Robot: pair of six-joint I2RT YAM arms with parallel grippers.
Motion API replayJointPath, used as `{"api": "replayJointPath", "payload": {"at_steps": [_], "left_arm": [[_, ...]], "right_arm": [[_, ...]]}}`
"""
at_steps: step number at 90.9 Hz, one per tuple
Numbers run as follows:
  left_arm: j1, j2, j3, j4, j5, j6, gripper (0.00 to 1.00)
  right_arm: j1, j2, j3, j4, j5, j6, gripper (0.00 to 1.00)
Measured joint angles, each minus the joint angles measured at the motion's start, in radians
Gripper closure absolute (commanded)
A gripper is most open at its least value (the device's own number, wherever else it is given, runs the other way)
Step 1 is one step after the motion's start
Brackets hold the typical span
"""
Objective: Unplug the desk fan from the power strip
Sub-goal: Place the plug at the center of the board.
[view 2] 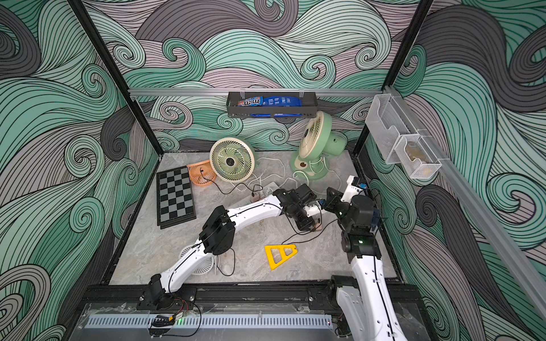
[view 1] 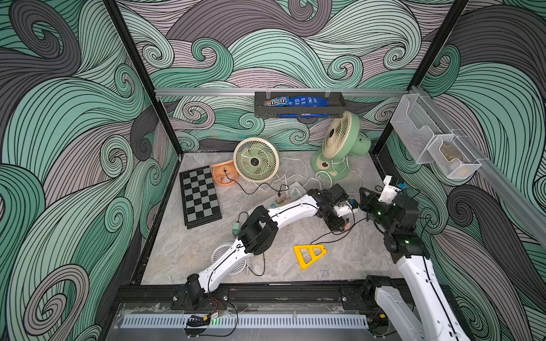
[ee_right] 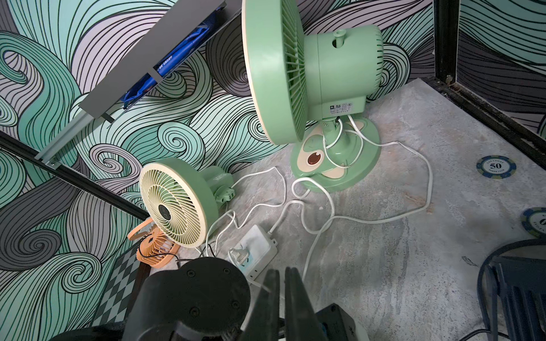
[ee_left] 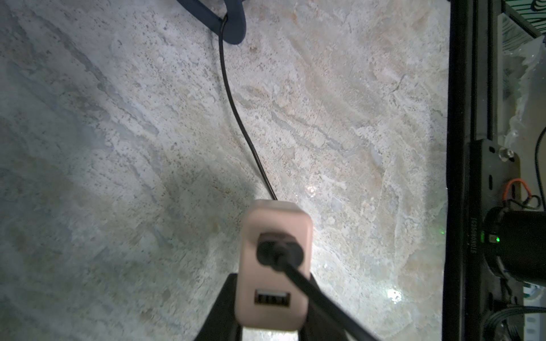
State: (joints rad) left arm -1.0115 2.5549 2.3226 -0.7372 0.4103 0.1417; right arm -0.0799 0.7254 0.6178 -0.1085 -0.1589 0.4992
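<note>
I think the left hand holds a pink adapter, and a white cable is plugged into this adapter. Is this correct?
Not quite: the cable is black, not white. The left wrist view shows the left hand holding the pink adapter with this cable plugged into it.

The walls [view 1: 74, 147] carried swirling waves in teal, mauve-grey and charcoal, all lined in black. The counter [view 1: 354, 265] was mottled grey stone with beige veins. The chessboard [view 1: 200, 196] had black and grey-green checks. The orange fan [view 1: 224, 174] was plain orange and the white fan [view 1: 220, 254] all white. The round fan [ee_right: 174, 203] had a cream grille on a green body, and the tall fan [ee_right: 339, 73] was pale green with a cream rim and brown knob. The triangle [view 1: 308, 255] was yellow. The adapter [ee_left: 274, 271] was pale pink, its cable [ee_left: 236, 112] black. The strip [ee_right: 257, 245] and cords [ee_right: 384, 218] were white. The chip [ee_right: 496, 166] was blue and white. The shelf [view 1: 298, 113] was black, its packets [view 1: 307, 102] blue.
</note>
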Motion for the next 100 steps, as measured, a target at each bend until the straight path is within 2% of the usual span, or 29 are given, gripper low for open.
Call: {"api": "replayJointPath", "payload": {"at_steps": [12,37,72,82,100], "left_arm": [[0.0,0.0,0.0,-0.005,-0.003,0.005,0.69],[0.0,0.0,0.0,-0.016,-0.017,0.038,0.51],[0.023,-0.048,-0.002,-0.087,-0.068,0.09,0.49],[0.054,-0.131,-0.043,-0.111,-0.082,0.103,0.49],[0.138,-0.301,-0.204,-0.128,-0.066,0.137,0.49]], "right_arm": [[0.0,0.0,-0.003,0.0,0.0,-0.003,0.87],[0.0,0.015,-0.008,0.018,-0.013,-0.002,0.84],[-0.001,0.097,-0.036,0.086,-0.109,0.013,0.83],[-0.002,0.141,-0.053,0.148,-0.171,0.032,0.83],[0.006,0.235,-0.072,0.253,-0.249,0.071,0.83]]}}
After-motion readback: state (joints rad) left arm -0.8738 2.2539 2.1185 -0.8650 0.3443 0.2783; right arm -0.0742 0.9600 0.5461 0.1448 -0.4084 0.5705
